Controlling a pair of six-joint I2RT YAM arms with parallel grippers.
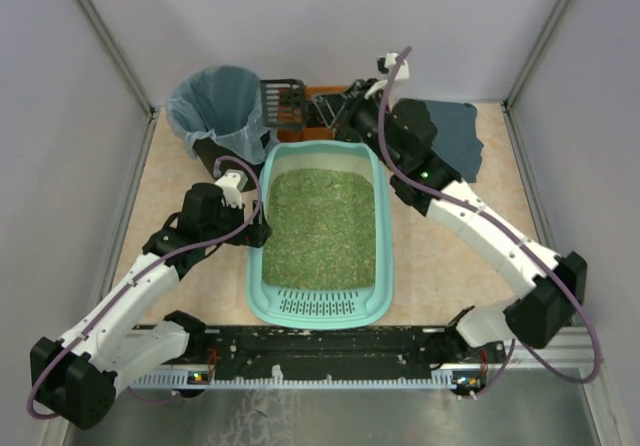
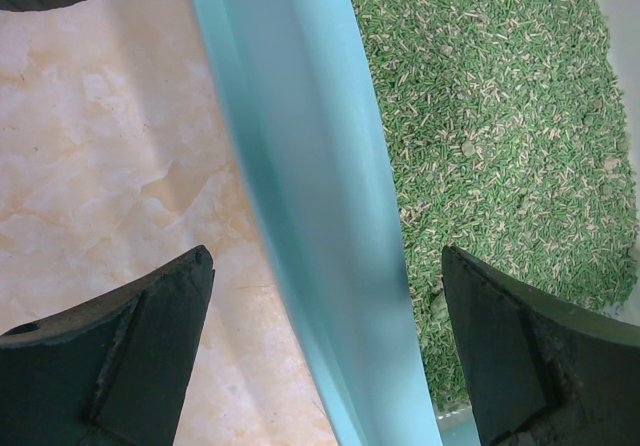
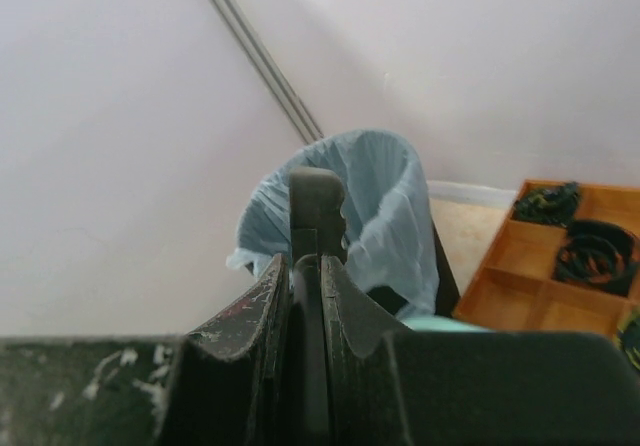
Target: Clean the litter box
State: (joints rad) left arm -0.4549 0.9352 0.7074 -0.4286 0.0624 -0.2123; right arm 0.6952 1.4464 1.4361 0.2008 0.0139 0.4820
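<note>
I'm looking into a robotics lab cell, not a home: plain pale wall panels (image 1: 330,16) joined by metal struts (image 1: 105,36) box in a marble-patterned counter (image 1: 440,256), and the left arm (image 1: 120,301) and right arm (image 1: 490,231) are bolted to a black rail (image 1: 330,344) at its near edge.

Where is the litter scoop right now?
In the top view the scoop is far centre, its handle clamped in the right gripper, just right of the lined bin and beyond the far end of the litter box.

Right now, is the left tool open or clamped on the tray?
Open. The left tool has its fingers wide apart, straddling the litter box side wall with a visible gap on each side.
</note>
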